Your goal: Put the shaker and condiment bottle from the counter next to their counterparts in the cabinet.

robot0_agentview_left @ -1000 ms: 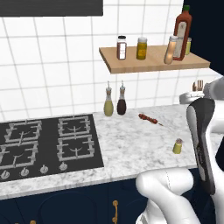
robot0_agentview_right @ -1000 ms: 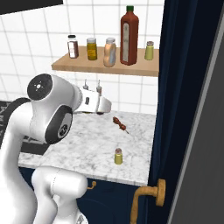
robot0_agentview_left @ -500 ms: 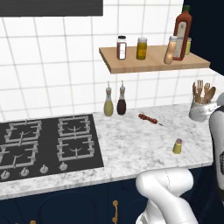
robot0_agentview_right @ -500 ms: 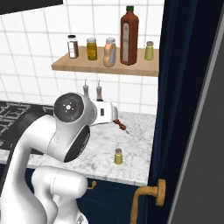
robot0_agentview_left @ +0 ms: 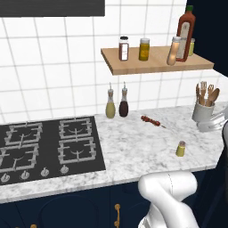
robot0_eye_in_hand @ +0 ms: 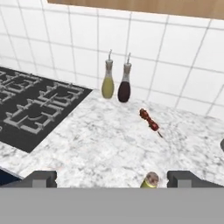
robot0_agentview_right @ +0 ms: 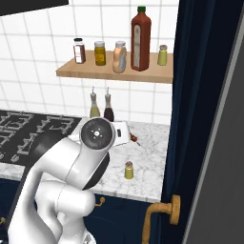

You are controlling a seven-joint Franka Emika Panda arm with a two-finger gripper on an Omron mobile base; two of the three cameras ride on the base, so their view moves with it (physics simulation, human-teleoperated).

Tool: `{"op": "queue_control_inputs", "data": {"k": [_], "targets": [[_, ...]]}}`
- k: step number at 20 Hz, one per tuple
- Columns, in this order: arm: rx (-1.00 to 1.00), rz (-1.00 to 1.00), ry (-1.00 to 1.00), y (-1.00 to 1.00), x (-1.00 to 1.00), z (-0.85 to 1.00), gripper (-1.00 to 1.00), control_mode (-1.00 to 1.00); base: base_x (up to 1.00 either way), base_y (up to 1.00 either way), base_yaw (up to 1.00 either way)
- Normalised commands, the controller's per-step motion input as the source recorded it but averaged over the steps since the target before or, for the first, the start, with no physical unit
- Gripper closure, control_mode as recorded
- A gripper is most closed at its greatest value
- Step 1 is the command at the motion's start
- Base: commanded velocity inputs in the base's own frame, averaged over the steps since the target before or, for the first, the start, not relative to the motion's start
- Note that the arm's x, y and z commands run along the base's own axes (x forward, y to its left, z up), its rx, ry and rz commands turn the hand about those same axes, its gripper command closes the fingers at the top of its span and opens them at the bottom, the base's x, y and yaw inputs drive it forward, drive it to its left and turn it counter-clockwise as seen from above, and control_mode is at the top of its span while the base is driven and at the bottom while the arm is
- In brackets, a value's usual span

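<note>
Claw [robot0_eye_in_hand: 111, 179] wide open, nothing held, hovering over the counter [robot0_eye_in_hand: 109, 144]; the shaker [robot0_eye_in_hand: 150, 180] stands upright below the fingertips, slightly toward the right one. Judgement: should be centred, lowered straight, and closed on the body below the grey top, since a small cylinder tips easily. The condiment bottle [robot0_agentview_left: 173, 50] is already seen on the cabinet [robot0_agentview_left: 156, 62] touching or just beside the red-brown bottle [robot0_agentview_left: 185, 31]; twin shaker [robot0_agentview_right: 162, 55] at that end. Two cruets [robot0_eye_in_hand: 115, 83] by the wall hold yellow and dark liquid; utensil crock [robot0_agentview_left: 202, 110] holds wooden tools.
</note>
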Motion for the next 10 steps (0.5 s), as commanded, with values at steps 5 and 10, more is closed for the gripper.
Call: {"op": "queue_control_inputs", "data": {"k": [5,10], "targets": [[0.0,0.12,-0.02,0.0,0.0,-0.44,-1.0,-1.0,0.0,0.0,0.0],[0.0,0.09,-0.06,0.0,-0.01,-0.48,-1.0,-1.0,0.0,0.0,0.0]]}}
